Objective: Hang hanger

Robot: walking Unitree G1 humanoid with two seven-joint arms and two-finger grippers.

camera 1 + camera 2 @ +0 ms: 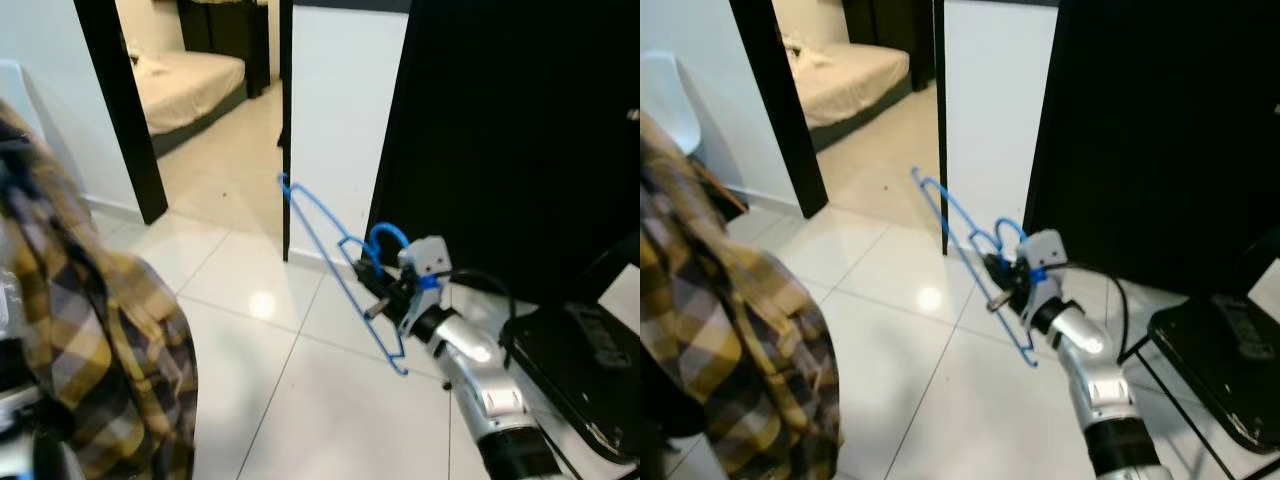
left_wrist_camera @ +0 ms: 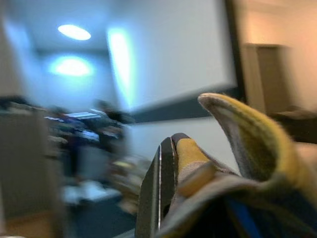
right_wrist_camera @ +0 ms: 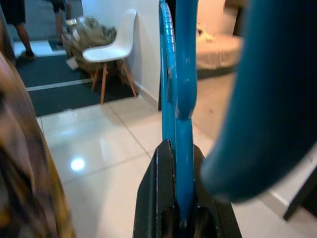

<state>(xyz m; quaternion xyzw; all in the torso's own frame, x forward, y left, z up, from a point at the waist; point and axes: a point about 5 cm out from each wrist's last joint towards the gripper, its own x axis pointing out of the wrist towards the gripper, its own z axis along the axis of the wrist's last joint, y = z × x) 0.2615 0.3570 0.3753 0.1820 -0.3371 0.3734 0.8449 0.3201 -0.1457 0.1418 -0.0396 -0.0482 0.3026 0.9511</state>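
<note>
While the robot stands on glossy white floor tiles (image 1: 300, 400), a yellow-and-grey plaid shirt (image 1: 90, 330) hangs closest on the left, soft and crumpled. In the left wrist view the left pincer (image 2: 166, 163) is pressed together on a fold of that shirt, the room beyond it blurred.

On the right, a black stand (image 1: 585, 365) with a dark box on it sits just beside the silver right arm. Out ahead of that arm, the right pincer (image 1: 375, 290) is clamped on the blue hanger (image 1: 335, 265). It's a thin wire-like frame, smooth and bright blue, held in the air above the tiles. It tilts, one corner low near the arm, the long edge rising toward the white wall panel (image 1: 340, 110), the curved hook looping by the pincer's white housing. From the right wrist view the blue bars run straight up between the black fingers (image 3: 156, 198).

Past the hanger, a tall black panel (image 1: 510, 140) fills the right. Farther off, a dark-framed doorway opens on a bed (image 1: 190, 80) with pale bedding. A white chair (image 3: 111, 47) stands against the wall, clutter beside it.
</note>
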